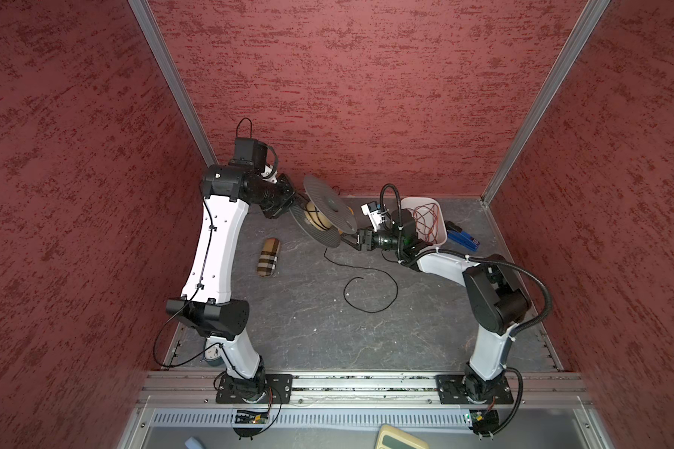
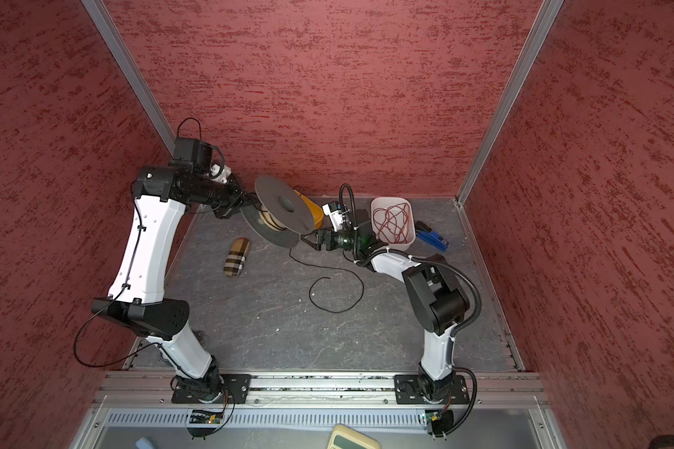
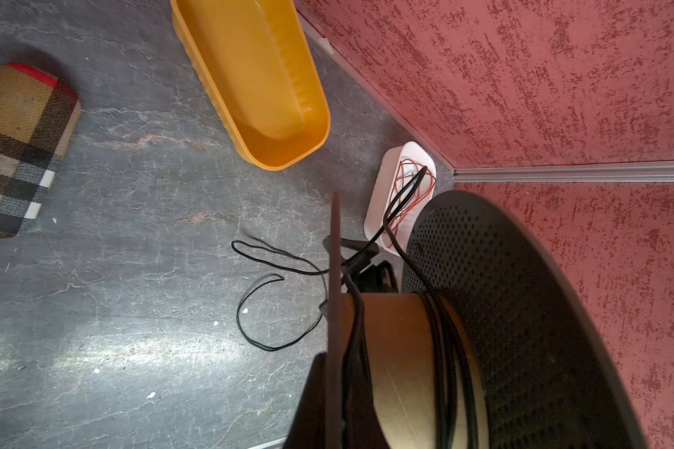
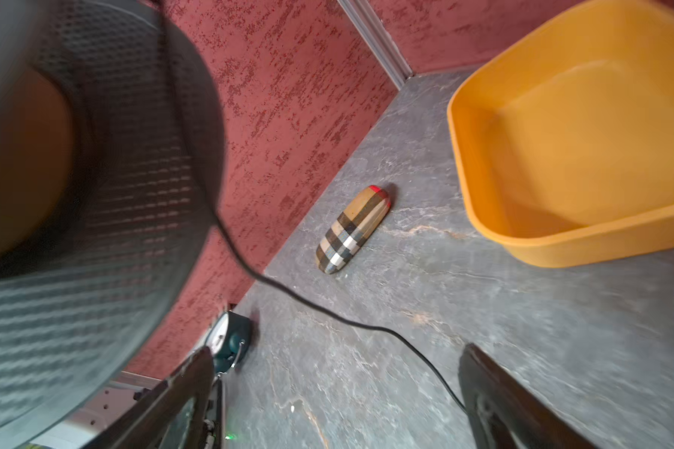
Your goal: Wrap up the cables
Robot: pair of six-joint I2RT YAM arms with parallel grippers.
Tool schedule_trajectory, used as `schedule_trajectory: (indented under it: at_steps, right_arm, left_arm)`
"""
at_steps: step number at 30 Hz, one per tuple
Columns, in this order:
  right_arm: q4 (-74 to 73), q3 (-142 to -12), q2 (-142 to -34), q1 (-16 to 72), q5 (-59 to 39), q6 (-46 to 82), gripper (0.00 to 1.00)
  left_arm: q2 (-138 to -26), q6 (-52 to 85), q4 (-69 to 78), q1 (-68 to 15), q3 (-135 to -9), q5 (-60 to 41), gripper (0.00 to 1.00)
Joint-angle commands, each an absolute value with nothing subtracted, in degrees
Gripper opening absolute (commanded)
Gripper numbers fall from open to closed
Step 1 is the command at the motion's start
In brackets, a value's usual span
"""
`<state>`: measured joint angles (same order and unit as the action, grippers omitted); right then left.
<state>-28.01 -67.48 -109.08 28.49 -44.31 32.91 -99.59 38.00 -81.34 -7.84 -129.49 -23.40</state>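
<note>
In both top views the left gripper (image 1: 298,202) clamps the lower flange of the grey spool (image 1: 329,202), which hangs tilted above the desk (image 1: 308,338). The right gripper (image 1: 346,241) stands wide at the spool's rim, holding nothing. The cable (image 1: 374,312) drops from the spool and lies in a loose loop on the desk.

Left wrist view: several cable (image 3: 267,349) turns cross the spool's cardboard core. Beyond it sit an orange tub (image 3: 257,77) and a plaid case (image 3: 16,155).

Right wrist view: the cable (image 4: 308,306) runs from the spool (image 4: 133,194) between the wide-set jaws of the right gripper (image 4: 339,408).
</note>
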Motion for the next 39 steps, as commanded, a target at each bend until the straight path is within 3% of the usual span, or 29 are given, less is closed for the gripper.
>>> schedule_trajectory:
  at_steps: [1,8,14,18,22,26,39]
  right_arm:
    - [-36.04,-70.88,-110.46,30.02,-46.92,37.18,0.98]
    - [-37.27,-75.52,-115.15,32.41,-46.70,39.36,0.94]
    - [-43.33,-76.79,-118.59,33.20,-44.78,45.87,0.75]
    - [-45.77,-78.33,-120.49,33.40,-44.51,50.07,0.51]
    - [-42.81,-76.67,-118.66,33.40,-43.16,49.00,0.19]
    - [-36.48,-72.47,-113.93,33.40,-41.34,45.04,0.00]
    - [11.22,-67.83,-94.42,33.82,-27.01,5.68,0.00]
  left_arm:
    - [-96.18,39.50,-77.48,-8.17,-128.81,-26.72,0.00]
    - [-95.13,40.25,-76.37,-8.35,-127.09,-27.88,0.00]
    - [-94.06,40.76,-75.42,-8.61,-124.92,-27.94,0.00]
    - [-93.25,41.23,-74.52,-8.61,-123.66,-28.00,0.00]
    - [-93.08,40.48,-75.29,-7.92,-123.86,-26.68,0.00]
    - [-92.79,39.97,-74.81,-5.98,-123.58,-26.04,0.00]
    - [-93.73,43.35,-72.40,-1.52,-125.08,-12.80,0.00]
